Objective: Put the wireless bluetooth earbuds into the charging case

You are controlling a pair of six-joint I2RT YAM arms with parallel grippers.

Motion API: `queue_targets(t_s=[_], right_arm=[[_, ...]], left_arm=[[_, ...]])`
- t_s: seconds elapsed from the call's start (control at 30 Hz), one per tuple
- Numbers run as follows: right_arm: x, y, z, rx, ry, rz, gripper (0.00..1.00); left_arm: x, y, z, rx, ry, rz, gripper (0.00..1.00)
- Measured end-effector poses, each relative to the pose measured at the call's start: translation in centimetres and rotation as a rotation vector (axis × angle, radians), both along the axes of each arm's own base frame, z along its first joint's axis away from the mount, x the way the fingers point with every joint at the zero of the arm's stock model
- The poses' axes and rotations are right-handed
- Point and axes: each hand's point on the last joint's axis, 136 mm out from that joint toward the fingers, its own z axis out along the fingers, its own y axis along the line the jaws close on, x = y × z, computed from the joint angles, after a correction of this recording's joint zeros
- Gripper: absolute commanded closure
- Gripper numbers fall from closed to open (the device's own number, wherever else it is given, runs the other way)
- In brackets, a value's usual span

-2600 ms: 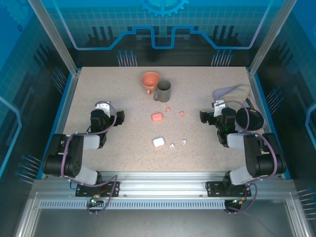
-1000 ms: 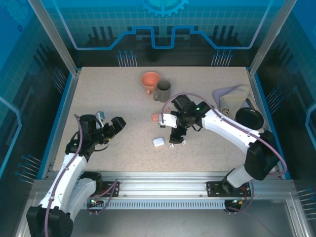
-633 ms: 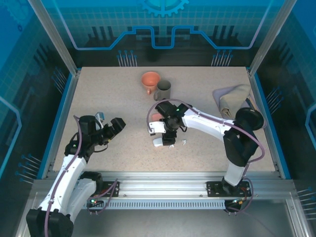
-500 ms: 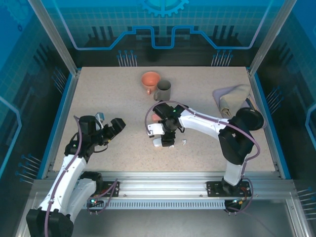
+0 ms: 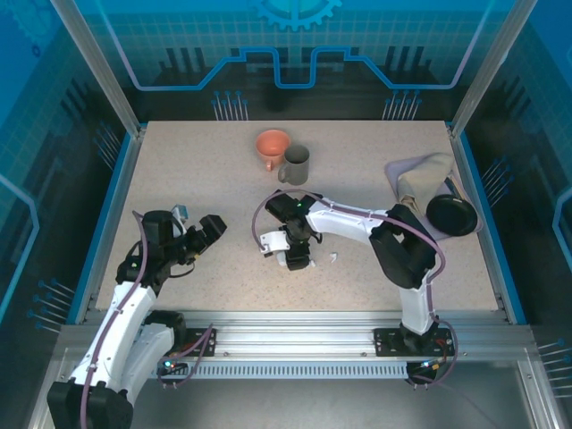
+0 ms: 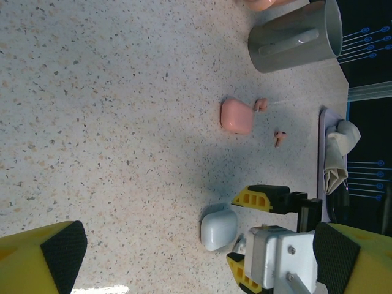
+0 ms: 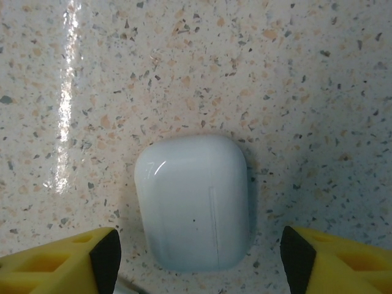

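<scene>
My right gripper (image 7: 197, 254) hangs over the white case (image 7: 193, 202). Its jaws are spread, one finger on each side, with a sliver of table showing on both; nothing is pinched. The case lies flat and closed near the table's middle. One white earbud (image 5: 332, 258) lies just right of it. Two pink earbuds (image 6: 261, 105) sit beside the pink case (image 6: 236, 116), farther back, short of the mug (image 6: 297, 37). My left gripper (image 5: 211, 229) is spread wide, holding nothing, with bare table (image 5: 223, 179) between it and the white case. A cloth (image 5: 418, 170) and a black bowl (image 5: 451, 214) crowd the right edge.
</scene>
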Motion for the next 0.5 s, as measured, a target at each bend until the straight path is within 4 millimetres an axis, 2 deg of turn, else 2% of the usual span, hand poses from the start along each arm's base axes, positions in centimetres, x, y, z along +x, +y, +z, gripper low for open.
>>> queue_targets(t_s=[0.5], right_arm=[[-0.1, -0.4, -2.0, -0.060, 0.009, 0.005, 0.36]], left_arm=[[0.0, 0.0, 0.0, 0.000, 0.001, 0.000, 0.01]])
